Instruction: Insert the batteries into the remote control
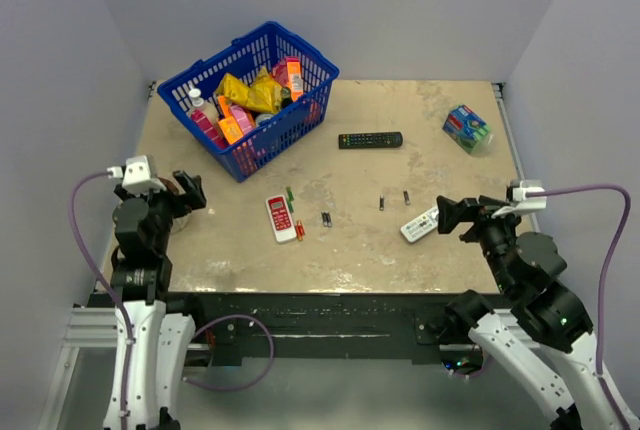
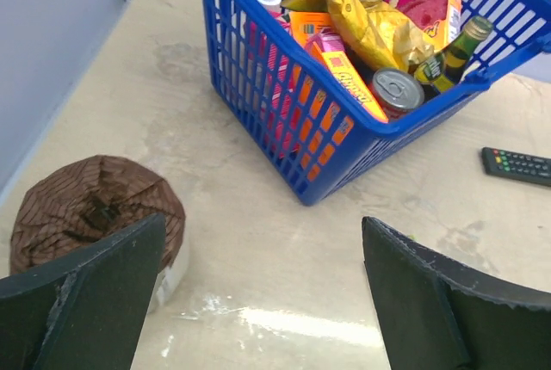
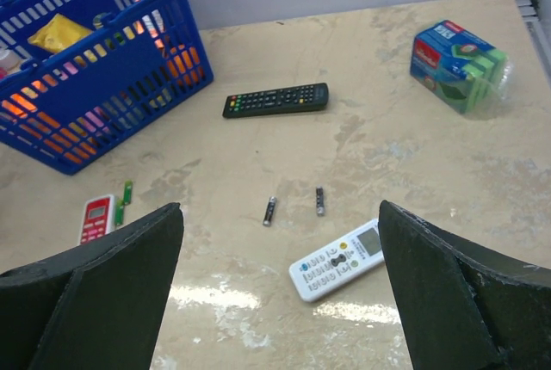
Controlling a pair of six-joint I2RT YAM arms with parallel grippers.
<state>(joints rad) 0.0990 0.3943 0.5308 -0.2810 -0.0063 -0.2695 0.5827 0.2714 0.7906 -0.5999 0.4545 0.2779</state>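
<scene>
While left gripper [image 1: 193, 194] and right gripper [image 1: 445, 217] gape empty, the remote control [image 1: 281, 218] lies toward the worktop's [image 1: 440, 165] front edge. Batteries [image 1: 326, 219] lie beside it.

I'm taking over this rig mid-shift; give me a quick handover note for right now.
Left gripper: open, empty, near the left edge of the table.
Right gripper: open, empty, beside the grey-buttoned remote.
Red-faced remote: lying face up, front centre.
Batteries: loose on the table beside it and to its right.
Done: nothing picked up.
Left: the whole loading.
</scene>
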